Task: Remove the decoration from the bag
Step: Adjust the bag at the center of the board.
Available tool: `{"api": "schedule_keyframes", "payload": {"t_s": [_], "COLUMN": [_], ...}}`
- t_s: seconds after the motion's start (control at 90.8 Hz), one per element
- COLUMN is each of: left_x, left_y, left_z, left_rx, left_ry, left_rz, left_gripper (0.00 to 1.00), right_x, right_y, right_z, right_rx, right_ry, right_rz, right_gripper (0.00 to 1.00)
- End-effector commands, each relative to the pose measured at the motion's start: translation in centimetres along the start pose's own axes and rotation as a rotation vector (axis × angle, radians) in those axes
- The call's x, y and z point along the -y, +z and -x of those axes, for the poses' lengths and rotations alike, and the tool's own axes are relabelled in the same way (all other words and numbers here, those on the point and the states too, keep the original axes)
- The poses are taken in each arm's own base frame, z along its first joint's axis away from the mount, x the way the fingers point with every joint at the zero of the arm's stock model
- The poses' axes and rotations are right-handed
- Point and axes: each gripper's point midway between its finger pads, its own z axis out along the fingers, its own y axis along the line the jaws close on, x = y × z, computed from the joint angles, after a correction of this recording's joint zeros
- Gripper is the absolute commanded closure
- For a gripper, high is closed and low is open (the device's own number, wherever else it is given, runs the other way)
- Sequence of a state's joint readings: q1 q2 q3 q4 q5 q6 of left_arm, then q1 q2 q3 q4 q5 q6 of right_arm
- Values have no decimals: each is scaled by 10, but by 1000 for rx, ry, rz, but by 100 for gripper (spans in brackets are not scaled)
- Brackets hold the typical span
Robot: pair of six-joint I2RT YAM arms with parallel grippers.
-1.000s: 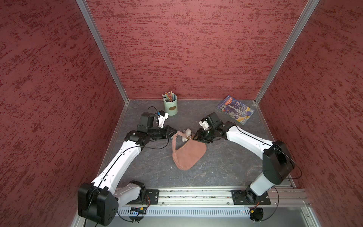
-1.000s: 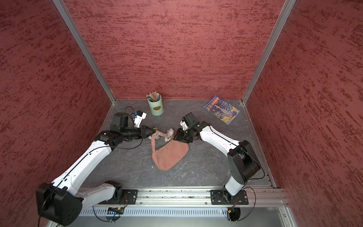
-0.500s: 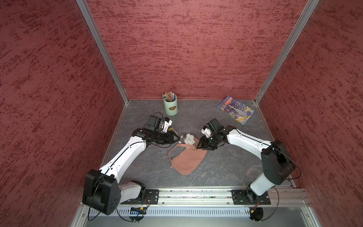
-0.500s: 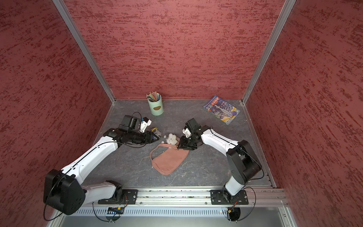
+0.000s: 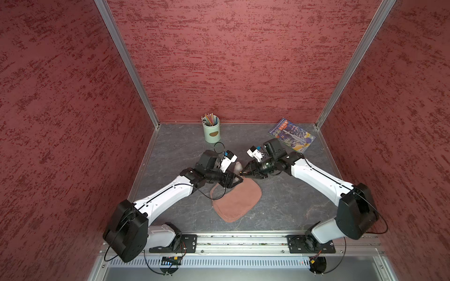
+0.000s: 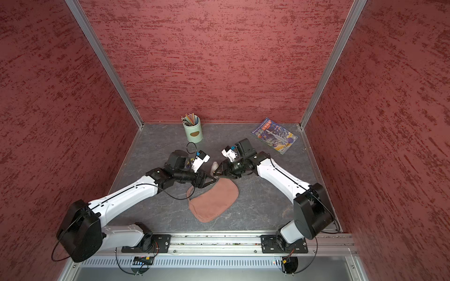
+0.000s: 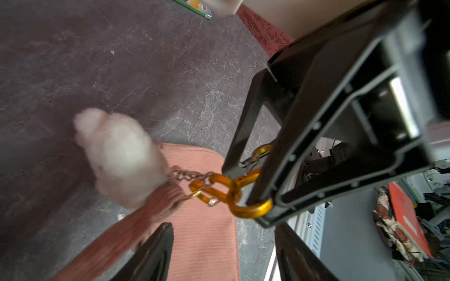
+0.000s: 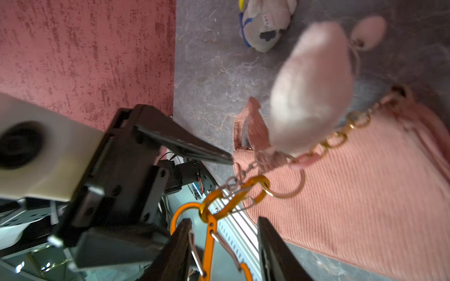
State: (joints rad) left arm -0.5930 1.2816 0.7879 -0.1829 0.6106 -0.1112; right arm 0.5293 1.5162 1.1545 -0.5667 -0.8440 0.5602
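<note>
Left arm (image 5: 168, 194) & right arm (image 5: 316, 178): white shells, blk joint housings, thin blk cables. Blk base plates (image 5: 173, 245) on silver rail (image 5: 243, 243) at 6 o'clock. Left gripper (image 5: 238, 181), right gripper (image 5: 244, 173): blk triangular frames w/ small screws. White wrist cams (image 5: 227, 161), blue tags.

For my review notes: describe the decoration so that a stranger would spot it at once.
Start at the pink bag in the middle of the grey floor. At its far edge, the right gripper holds an orange carabiner; the decoration is chained to it. It is plain white and fluffy, unlike the blue-and-yellow charm nearby.
</note>
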Motion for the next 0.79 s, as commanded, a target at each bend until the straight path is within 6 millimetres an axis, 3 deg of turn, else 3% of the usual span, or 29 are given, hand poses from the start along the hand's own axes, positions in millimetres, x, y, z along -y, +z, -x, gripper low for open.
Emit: {"api": "schedule_keyframes", "payload": {"t_s": [0.0,0.22,0.419,0.54,0.672,0.727,0.782], "left_x": [15,17,34,37,27,22,18], "left_y": [-7,-6,-3,1,-1,-3,-5], "left_z": [26,35,41,37,37,37,36], "left_rx": [143,184,196,175,171,161,154], "left_ry": [218,362,408,405,392,373,352], "left_rz": [-51,-52,-129,-140,-88,-67,-66], "left_gripper": [32,37,46,66,93,100,100], "right_x": [-28,-33,-33,-33,-20,-17,-17], "right_y": [-12,-18,-20,-22,-28,-34,-40], "right_z": [-6,-18,-20,-18,-13,-10,-7], "right_rx": [-39,-90,-108,-112,-99,-83,-65], "right_ry": [-29,-14,4,3,39,45,43], "right_rz": [89,88,76,71,40,41,43], "right_gripper": [53,52,52,48,45,43,42]}}
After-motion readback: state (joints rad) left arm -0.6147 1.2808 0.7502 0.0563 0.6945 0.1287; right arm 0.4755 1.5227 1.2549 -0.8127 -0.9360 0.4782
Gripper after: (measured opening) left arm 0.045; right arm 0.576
